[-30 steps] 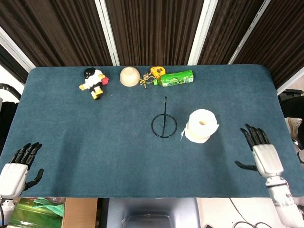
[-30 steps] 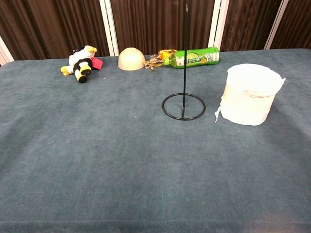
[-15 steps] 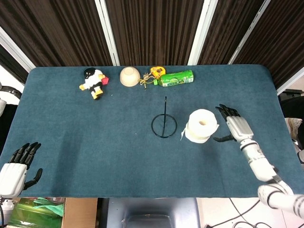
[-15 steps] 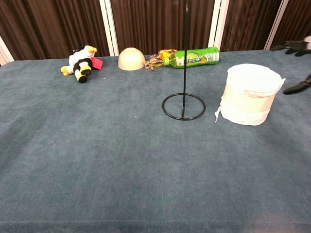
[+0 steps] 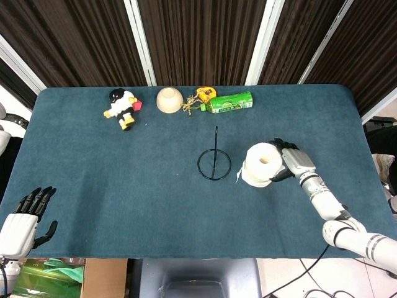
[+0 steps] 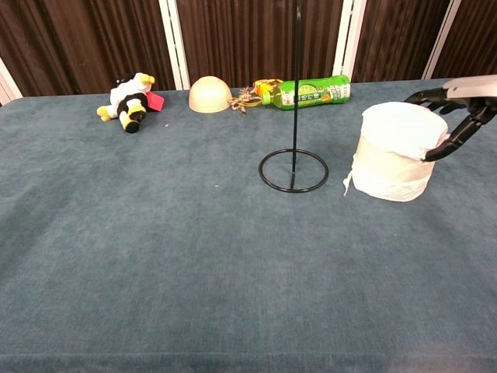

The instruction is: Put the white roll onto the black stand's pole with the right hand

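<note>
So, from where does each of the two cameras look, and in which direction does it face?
Head view: high above the near edge, looking steeply down on the table; shows the left hand and the right hand with its forearm at the white roll.
Chest view: low at the near edge, looking slantwise down across the table; shows only the right hand.
Shared: roll, black stand, right hand, toy, bowl, bottle.

Right hand (image 5: 293, 160): silver-white back plate, black fingers (image 6: 454, 138); forearm behind it is white and silver in ringed segments, ending in a rounded white joint. Left hand (image 5: 22, 220): same build, white back, black fingers and thumb, white wrist cuff at the frame edge.
</note>
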Motion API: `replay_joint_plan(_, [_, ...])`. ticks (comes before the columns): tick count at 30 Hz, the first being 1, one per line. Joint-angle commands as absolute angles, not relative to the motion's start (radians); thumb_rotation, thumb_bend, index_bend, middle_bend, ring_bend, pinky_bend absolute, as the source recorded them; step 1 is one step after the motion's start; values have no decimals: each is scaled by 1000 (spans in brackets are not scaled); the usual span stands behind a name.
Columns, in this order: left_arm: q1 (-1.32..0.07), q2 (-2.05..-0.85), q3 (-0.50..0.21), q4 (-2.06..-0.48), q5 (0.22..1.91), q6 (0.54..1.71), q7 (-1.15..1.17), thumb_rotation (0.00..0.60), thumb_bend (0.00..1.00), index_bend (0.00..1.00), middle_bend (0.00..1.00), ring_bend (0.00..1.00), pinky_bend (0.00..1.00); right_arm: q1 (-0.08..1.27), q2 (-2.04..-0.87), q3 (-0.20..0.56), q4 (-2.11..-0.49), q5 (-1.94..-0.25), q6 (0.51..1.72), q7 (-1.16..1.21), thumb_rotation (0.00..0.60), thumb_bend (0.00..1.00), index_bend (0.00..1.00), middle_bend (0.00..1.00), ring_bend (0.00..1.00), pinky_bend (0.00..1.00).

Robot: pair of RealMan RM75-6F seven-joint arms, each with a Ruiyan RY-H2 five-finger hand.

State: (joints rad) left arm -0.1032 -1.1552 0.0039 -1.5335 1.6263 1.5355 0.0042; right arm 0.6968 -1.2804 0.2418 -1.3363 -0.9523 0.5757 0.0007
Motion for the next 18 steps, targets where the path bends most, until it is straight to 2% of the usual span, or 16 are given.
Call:
replay_joint_plan(1, [-103,-1155,4,-1533,1628,1537,2,600,441,0,84,63,162,713,-1274,233,-1344,-937,564,-1,600,130,21,1,0,0])
replay_joint_plan(2, [-103,-1155,4,-1533,1628,1537,2,600,441,0,84,63,162,715,-1274,231,-1343,-935,570,-4,600,130,59,16,0,0])
replay_joint_plan(4, [-103,-1155,4,-1533,1627,1537,2,600,441,0,85,63,163,718,-1277,228,-1342,-927,583,-11,600,130,266,123,51,6])
replay_joint_plan(7, [-104,-1155,3,-1534,1626,1535,1,600,441,0,85,64,163,723,-1280,220,-1344,-905,606,-28,600,130,526,320,242,101])
replay_joint_plan(10, [-105,-1154,3,-1534,1626,1534,0,600,440,0,85,64,162,725,-1286,215,-1347,-884,640,-52,600,141,688,455,384,197])
replay_joint_plan(14, [-106,-1155,2,-1534,1626,1533,-1,600,441,0,85,63,162,723,-1293,221,-1357,-858,688,-63,600,177,811,553,479,261])
replay_joint_plan(18, [-105,-1155,1,-1534,1628,1539,-3,600,442,0,85,64,162,689,-1289,256,-1399,-913,789,-4,600,186,837,573,491,291])
